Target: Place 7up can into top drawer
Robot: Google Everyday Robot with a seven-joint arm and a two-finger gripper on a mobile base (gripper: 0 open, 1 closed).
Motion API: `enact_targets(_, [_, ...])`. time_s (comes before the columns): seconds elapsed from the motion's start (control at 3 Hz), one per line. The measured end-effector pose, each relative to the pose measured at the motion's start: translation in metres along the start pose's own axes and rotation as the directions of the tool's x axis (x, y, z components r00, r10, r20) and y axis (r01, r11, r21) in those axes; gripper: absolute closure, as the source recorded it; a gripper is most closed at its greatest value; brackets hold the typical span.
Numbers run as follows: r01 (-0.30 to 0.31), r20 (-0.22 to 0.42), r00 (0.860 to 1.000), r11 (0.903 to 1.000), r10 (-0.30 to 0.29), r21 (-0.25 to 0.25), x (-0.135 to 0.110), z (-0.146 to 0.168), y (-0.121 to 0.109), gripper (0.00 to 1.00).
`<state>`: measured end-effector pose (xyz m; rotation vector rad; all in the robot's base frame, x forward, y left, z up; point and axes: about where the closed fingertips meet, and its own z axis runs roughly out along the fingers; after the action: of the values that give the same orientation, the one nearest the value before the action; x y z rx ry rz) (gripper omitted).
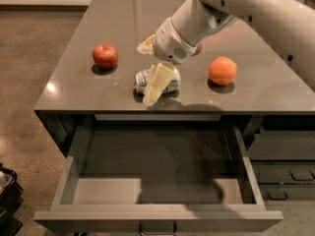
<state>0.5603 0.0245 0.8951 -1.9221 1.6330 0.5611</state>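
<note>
The 7up can, dented white and silver with green marks, lies on its side on the grey counter near the front edge. My gripper hangs from the arm that comes in from the upper right. It stands right in front of the can's middle and covers it, so I cannot tell if it touches the can. The top drawer is pulled wide open below the counter. Its inside holds nothing, and the arm's shadow falls on its floor. Its small metal handle shows at the bottom edge.
A red apple sits left of the can and an orange sits right of it. A white bowl shows partly behind the arm. Narrower dark drawers stand at the right.
</note>
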Motion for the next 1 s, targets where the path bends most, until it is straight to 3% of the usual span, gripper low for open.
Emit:
enact_targets(0.67, [-0.009,-0.047,0.999,0.9970,0.005,-0.077,0.022,0.039,0.004,0.00])
enact_targets(1.0, [-0.009,-0.047,0.999,0.9970,0.005,-0.077,0.022,0.039,0.004,0.19])
